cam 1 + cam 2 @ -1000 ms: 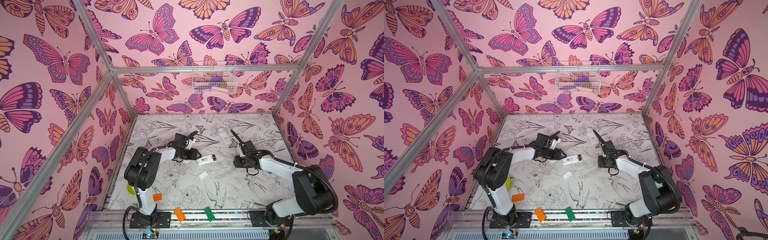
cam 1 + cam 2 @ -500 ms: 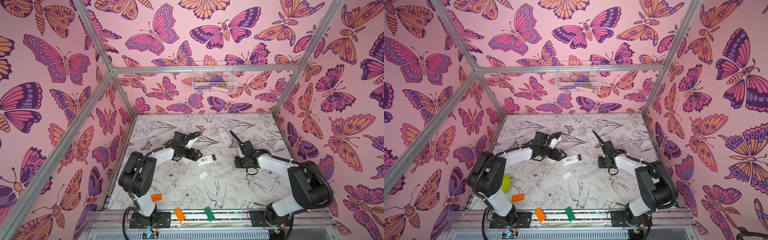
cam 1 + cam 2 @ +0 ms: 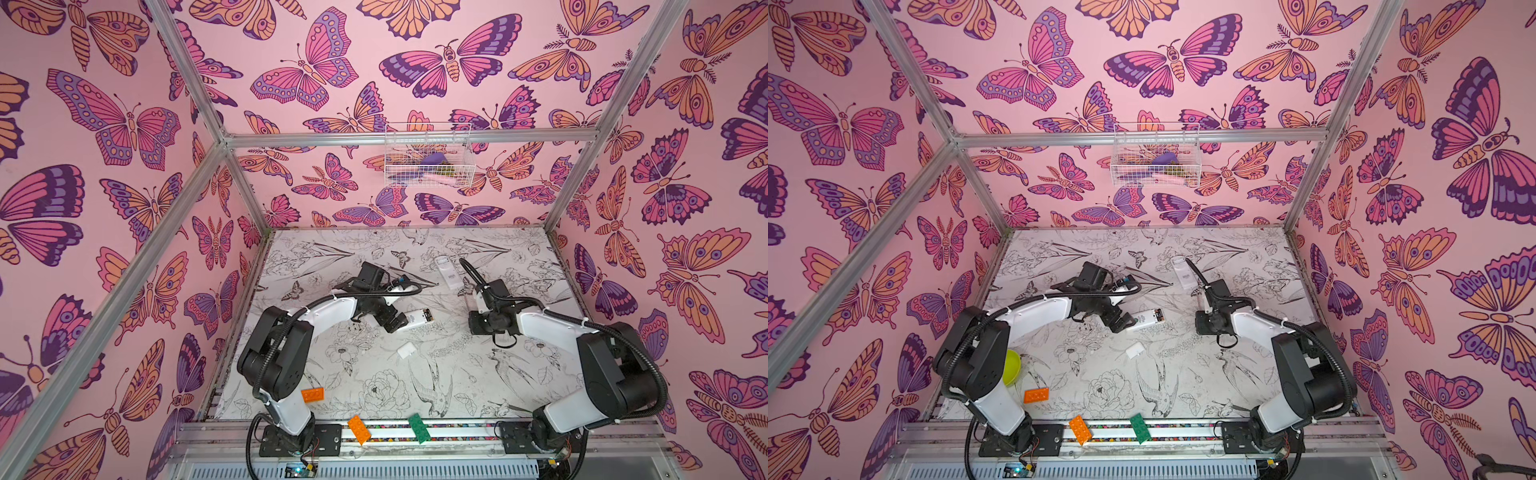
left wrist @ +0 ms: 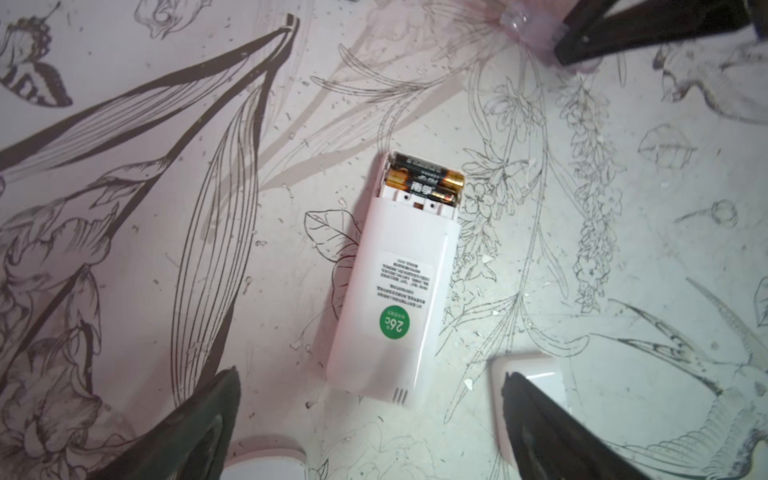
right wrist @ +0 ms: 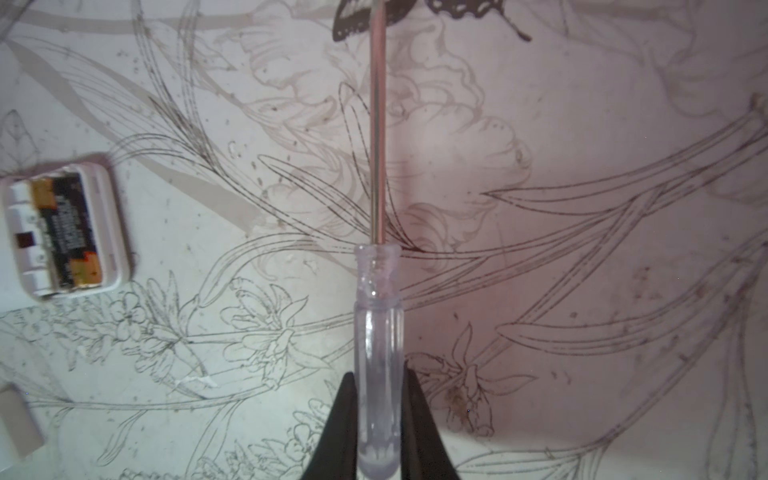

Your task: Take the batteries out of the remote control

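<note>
Since a second ago the right gripper has stayed clamped down; the left one is spread wide. Neither arm has travelled far across the table (image 3: 478,386).

On my screens the left gripper (image 4: 370,376) hangs over the remote (image 4: 395,291), its fingers open and standing either side of the remote's closed end without touching it. The remote lies face down near the middle of the table, free of any grip. The right gripper (image 5: 379,376) is clenched on the clear handle of a screwdriver (image 5: 380,328), whose metal shaft does not point at the remote. I cannot tell whether the tool is lifted or resting on the table. A second remote (image 3: 446,272) lies well apart, toward the back wall, and I cannot make out whether it is opened.

The cover (image 3: 406,351) is off and lies by itself near the first remote, on the side toward the arms' bases. That leaves the compartment bare — and the batteries (image 4: 424,183), two side by side, sit in it.

I judge the opening step done and the unloading itself not begun — no battery is out. What is left is bringing the screwdriver tip across to lever each one up, steadying the remote meanwhile.
</note>
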Controlling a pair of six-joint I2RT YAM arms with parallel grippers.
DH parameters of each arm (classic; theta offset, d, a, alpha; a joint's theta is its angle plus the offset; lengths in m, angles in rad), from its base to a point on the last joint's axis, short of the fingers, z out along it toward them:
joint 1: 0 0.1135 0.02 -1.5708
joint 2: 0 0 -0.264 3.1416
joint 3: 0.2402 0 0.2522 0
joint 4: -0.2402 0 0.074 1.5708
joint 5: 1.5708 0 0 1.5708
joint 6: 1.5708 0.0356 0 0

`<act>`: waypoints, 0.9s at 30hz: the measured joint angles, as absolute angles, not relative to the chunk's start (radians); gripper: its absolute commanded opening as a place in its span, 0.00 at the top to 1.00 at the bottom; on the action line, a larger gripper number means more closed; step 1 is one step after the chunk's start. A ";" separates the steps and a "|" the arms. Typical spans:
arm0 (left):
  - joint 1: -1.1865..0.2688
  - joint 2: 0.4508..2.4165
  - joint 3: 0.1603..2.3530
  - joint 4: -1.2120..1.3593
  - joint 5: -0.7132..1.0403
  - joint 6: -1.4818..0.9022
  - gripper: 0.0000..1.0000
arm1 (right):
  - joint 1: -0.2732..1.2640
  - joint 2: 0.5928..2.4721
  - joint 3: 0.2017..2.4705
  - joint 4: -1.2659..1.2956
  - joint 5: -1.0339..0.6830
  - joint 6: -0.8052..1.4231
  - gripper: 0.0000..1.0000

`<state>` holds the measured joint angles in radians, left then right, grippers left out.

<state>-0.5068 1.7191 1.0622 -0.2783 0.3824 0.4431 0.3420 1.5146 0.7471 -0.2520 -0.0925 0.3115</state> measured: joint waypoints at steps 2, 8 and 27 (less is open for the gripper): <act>-0.527 1.719 1.062 -0.290 0.354 0.496 0.00 | 0.342 1.479 0.741 -0.250 -0.112 0.306 0.98; -0.569 1.740 1.062 -0.289 0.273 0.603 0.00 | 0.342 1.355 0.722 -0.247 -0.162 0.281 0.99; -0.602 1.802 1.061 -0.208 0.073 0.672 0.00 | 0.341 1.232 0.643 -0.220 -0.288 0.205 1.00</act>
<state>-0.6018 1.8023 1.0607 -0.2077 0.0727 0.6716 0.3408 1.2324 0.6426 -0.2195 -0.2878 0.2050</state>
